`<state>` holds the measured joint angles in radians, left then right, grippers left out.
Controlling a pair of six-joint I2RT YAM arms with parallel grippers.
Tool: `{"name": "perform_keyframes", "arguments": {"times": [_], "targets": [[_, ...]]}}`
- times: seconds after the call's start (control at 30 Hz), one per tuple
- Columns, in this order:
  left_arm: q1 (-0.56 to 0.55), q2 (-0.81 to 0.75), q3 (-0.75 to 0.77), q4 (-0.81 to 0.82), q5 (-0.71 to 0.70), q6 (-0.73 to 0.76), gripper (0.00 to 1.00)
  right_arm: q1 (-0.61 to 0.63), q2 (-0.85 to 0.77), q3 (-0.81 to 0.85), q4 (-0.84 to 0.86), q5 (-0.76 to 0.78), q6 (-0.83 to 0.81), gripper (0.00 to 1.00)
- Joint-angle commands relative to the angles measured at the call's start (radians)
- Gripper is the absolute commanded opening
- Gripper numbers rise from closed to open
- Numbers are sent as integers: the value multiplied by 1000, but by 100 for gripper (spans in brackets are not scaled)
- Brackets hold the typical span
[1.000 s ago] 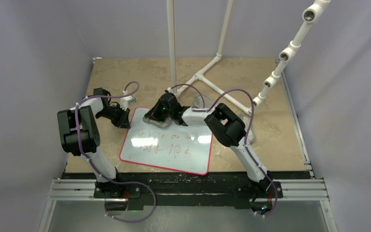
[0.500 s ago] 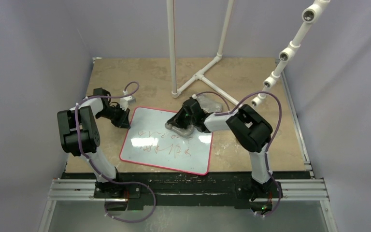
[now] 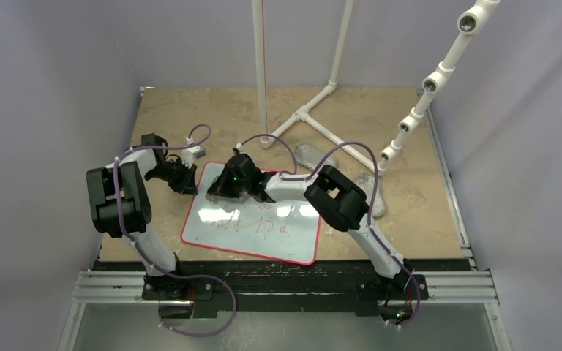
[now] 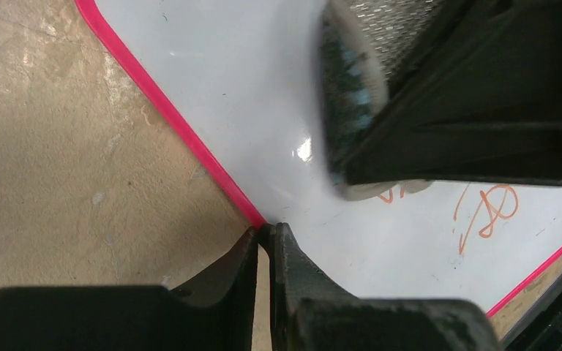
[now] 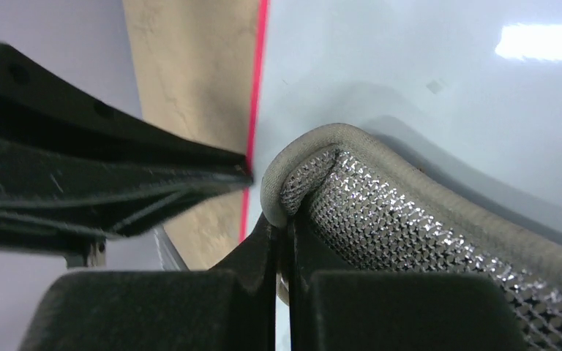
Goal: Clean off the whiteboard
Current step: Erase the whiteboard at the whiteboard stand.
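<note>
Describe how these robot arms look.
The left arm and right arm pair white links with black joints; a purple cable loops along each. The left gripper and right gripper are black, two-pronged and tapering. The right wrist shows a green light.

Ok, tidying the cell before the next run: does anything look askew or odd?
The whiteboard lies skewed to the table edges, red scribbles on its near half. The left gripper pinches its red rim. The right gripper pinches the mesh pad by its edge, which folds up there.
</note>
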<state>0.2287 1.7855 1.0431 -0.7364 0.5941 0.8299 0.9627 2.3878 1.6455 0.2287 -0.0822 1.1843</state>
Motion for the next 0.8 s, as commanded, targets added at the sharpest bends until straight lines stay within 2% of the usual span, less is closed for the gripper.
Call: {"name": "perform_keyframes", "arguments": {"times": [0.0, 0.2, 0.3, 0.43, 0.63, 0.7, 0.77], "targets": [[-15, 72, -86, -28, -158, 55, 1, -25, -115, -173, -125, -8, -109, 0], [-16, 77, -79, -29, -148, 53, 1, -27, -399, -609, -155, 48, -166, 0], [-15, 77, -75, -29, -149, 53, 1, -28, -440, -697, -134, 61, -176, 0], [-15, 76, -75, -33, -148, 48, 0, -14, -312, -519, -89, 7, -210, 0], [-16, 69, -70, -41, -159, 46, 0, 40, -24, -62, -43, -206, -200, 0], [-16, 68, -64, -45, -162, 47, 0, 42, 28, 0, -38, -277, -182, 0], [-15, 70, -61, -47, -167, 50, 0, 38, 12, -23, -60, -316, -170, 0]]}}
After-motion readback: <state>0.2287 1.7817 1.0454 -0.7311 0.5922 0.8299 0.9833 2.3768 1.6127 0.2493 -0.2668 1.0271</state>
